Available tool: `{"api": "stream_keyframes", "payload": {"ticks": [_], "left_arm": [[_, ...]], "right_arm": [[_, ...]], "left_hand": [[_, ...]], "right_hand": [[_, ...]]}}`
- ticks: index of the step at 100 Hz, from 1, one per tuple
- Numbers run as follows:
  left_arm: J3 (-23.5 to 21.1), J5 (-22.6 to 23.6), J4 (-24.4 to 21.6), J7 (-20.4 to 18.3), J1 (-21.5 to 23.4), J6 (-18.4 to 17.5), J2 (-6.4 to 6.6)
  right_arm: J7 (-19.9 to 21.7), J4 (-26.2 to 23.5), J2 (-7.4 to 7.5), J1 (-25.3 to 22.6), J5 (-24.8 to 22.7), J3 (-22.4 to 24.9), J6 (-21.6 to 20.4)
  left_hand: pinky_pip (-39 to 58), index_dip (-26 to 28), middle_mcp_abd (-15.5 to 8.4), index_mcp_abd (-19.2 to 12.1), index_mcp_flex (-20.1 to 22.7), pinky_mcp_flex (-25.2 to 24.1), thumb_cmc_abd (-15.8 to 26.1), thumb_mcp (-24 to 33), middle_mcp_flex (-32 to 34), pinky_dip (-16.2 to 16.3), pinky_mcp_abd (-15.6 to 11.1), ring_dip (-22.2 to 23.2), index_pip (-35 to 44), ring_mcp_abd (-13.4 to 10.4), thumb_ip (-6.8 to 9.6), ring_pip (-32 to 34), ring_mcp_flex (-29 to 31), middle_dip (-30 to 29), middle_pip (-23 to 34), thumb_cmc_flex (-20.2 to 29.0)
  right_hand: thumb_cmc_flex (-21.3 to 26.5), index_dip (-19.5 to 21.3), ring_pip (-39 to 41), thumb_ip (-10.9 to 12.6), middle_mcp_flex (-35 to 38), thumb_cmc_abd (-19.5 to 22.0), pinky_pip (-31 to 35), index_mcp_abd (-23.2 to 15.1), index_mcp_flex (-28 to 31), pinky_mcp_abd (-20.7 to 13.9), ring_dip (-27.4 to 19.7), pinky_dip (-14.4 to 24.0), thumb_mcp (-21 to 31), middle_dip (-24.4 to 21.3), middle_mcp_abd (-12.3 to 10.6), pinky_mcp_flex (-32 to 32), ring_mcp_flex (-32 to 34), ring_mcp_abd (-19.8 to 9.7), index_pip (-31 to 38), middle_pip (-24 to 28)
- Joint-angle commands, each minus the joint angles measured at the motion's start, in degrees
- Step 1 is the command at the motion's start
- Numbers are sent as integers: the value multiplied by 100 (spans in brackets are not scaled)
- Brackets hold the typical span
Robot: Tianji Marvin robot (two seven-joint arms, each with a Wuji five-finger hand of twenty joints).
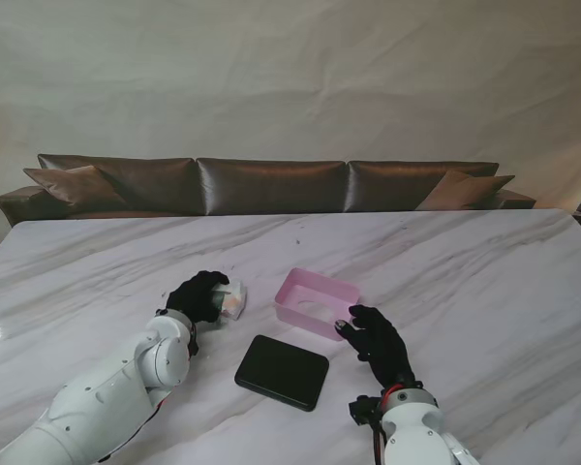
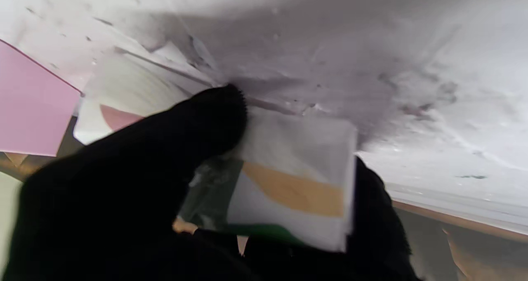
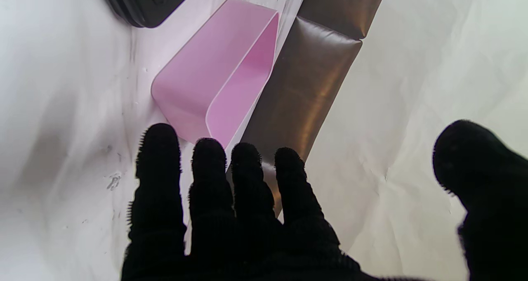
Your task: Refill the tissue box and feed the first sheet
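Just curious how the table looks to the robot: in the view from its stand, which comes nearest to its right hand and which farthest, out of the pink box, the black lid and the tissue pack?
1. Pink box: touching distance, just beyond the right hand.
2. Black lid: flat, to the left.
3. Tissue pack: farthest left, in the left hand.

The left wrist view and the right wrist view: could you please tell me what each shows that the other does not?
Only the left wrist view shows the tissue pack gripped by the left hand. Only the right wrist view shows the open right hand and the black lid. Both show the pink box and the marble table.
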Motion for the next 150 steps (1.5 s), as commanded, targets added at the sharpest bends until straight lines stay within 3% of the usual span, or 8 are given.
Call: {"api": "stream_keyframes", "payload": {"ticks": [1,15,30,42,88,107,126,150], "left_arm": [[38,-36,170,12,125,20,-131],[55,36,264,361,97,12,-200],[-21,229,75,435,157,22,-152],[-202,400,-259,441,277,72,-91],[-1087,778,-2192,-329,941,424,164],[-1328,129,-2765,-880,1148,221,184],[-1455,-701,-3121,-1765,1197,-35,278],[-1386,-1561,-2975,-2500,934,-249,340]], "right_arm": [[68,0,-24,-11,12,-10,8],[74,23,-23,-11,35,4,-17],[72,13,-19,-30,22,30,-38],[93,-25,-6,-49,-37,64,-39],[173,-255,73,-64,-560,205,-3],[299,-305,163,-9,-1082,250,-51],[462,-194,297,166,-1886,240,-189],[467,85,389,451,-2519,137,-506]], "left_hand": [[15886,339,-425,-285,498,706,-322,408,323,20,-2290,409,622,-39,-230,1329,1282,-15,1168,580],[16222,995,-843,-649,1538,782,-133,511,1563,500,-2237,543,1441,-499,-155,2077,2482,630,1805,284],[16487,1553,-972,-1019,2133,817,-476,404,2195,654,-2197,543,1890,-568,-375,2143,2875,900,2009,648],[16599,1886,-1012,-1112,2561,831,-515,379,2495,751,-2173,612,2125,-514,-403,2250,3033,941,2131,906],[16613,2110,-908,-1006,2700,836,-539,423,2721,810,-2167,837,2055,-416,-240,2333,3233,1068,2117,1076],[16611,2128,-817,-908,2696,836,-505,380,2716,816,-2167,896,1986,-389,-182,2322,3242,1110,2056,1143],[16541,2149,-774,-837,2611,823,-387,293,2654,809,-2173,966,1919,-393,-123,2279,3175,1181,1983,1175],[16486,2164,-701,-726,2524,816,-296,226,2625,820,-2180,1034,1835,-444,16,2236,3181,1234,1904,1139]], "right_hand": [[17,54,79,-86,152,-34,148,-251,106,-141,-1,0,-131,46,-216,52,94,-148,10,74],[50,63,93,-88,220,-19,158,-275,120,-137,4,-4,-152,53,-232,59,134,-138,13,95],[83,75,115,-87,296,-15,167,-309,167,-139,14,-9,-170,58,-239,67,177,-121,23,109],[123,87,127,-85,351,-29,170,-344,207,-139,19,-14,-179,62,-267,67,205,-110,34,119],[248,209,326,-80,554,-146,226,-595,453,-168,116,-21,-186,94,-338,105,317,35,100,181],[477,310,402,-82,661,-543,297,-824,679,-230,151,-9,-148,147,-467,191,453,-30,170,275],[980,456,423,-178,558,-1189,323,-1237,651,-421,199,7,-127,259,-734,198,553,-251,288,388],[2345,562,540,-487,79,-1398,413,-1974,316,-767,417,225,-831,335,-1238,169,555,-486,553,542]]}}
